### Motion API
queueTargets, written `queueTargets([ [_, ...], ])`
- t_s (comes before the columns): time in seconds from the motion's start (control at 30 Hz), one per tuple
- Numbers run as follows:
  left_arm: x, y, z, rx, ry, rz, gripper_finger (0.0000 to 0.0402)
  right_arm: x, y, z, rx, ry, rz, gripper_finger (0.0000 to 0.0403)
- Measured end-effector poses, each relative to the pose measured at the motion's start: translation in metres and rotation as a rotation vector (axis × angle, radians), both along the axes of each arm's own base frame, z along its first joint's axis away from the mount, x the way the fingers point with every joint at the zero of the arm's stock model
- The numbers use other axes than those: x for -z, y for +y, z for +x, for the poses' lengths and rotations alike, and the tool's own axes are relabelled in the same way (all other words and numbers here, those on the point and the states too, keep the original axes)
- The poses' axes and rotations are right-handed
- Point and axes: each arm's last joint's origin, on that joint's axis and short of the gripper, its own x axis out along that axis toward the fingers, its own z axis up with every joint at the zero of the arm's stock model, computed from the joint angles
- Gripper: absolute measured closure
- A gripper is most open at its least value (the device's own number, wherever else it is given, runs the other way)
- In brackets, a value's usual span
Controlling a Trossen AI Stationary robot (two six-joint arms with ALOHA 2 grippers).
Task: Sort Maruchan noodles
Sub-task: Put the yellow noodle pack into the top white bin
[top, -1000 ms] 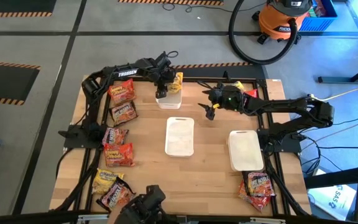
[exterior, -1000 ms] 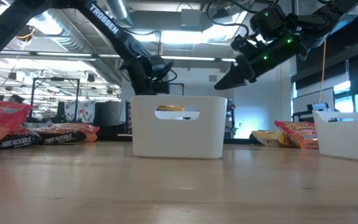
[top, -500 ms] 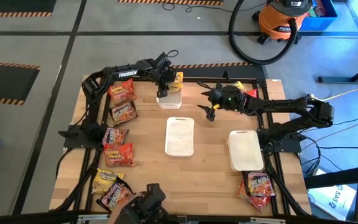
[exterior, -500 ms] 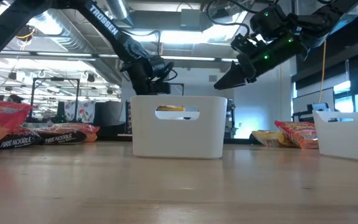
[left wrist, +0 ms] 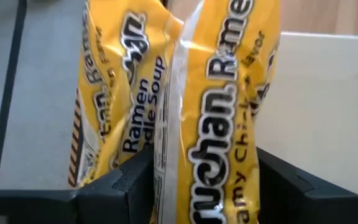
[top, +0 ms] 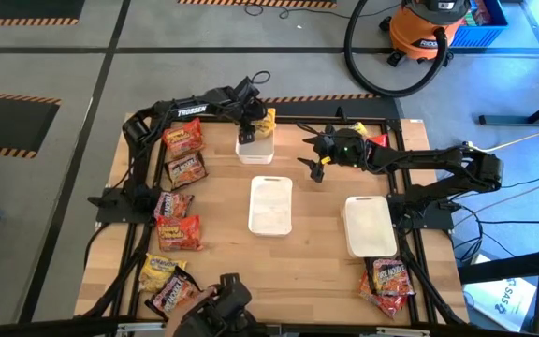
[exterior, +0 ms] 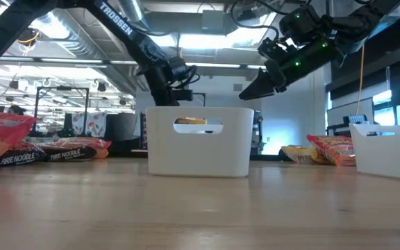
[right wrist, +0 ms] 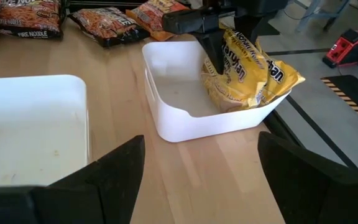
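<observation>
Two yellow Maruchan packets point(top: 267, 122) point(right wrist: 247, 68) stand on edge in the far white tray point(top: 254, 150) point(exterior: 200, 142). They lean on its far wall and stick out above the rim. My left gripper point(left wrist: 205, 177) point(top: 248, 124) is over that tray, open, pointing down, with a finger on each side of the nearer yellow packet point(left wrist: 213, 118). My right gripper point(top: 314, 167) point(exterior: 252, 89) hovers open to the right of the tray, above the table, holding nothing. Red, yellow and dark packets point(top: 178, 201) lie along the table's left edge. My left gripper's open fingers point(left wrist: 126, 183) stand on either side of the upper part of the nearer yellow packet point(left wrist: 191, 168), coming from above. I cannot tell whether they touch it. The packet rests in the tray, upright.
Two more white trays sit at mid-table point(top: 270, 204) and right point(top: 369, 225). More packets lie at the near right corner point(top: 388, 281) and the far right corner point(top: 374, 139). Bare wood shows between the trays and toward the near edge.
My left gripper has risen a little and drawn slightly toward the far edge, while the yellow packets stayed in the tray. My right gripper has kept still.
</observation>
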Motion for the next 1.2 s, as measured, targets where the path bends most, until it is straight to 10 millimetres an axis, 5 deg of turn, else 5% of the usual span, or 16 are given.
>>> queueTargets([
  [0.73,-0.003,-0.006,0.008,-0.059,0.011,0.037,0.0188,0.000,0.000,0.000,0.003,-0.003,0.007,0.0111],
  [1.2,-0.006,-0.007,0.010,-0.069,-0.010,0.037,0.0145,0.000,0.002,0.001,-0.046,-0.010,0.026,0.0111],
])
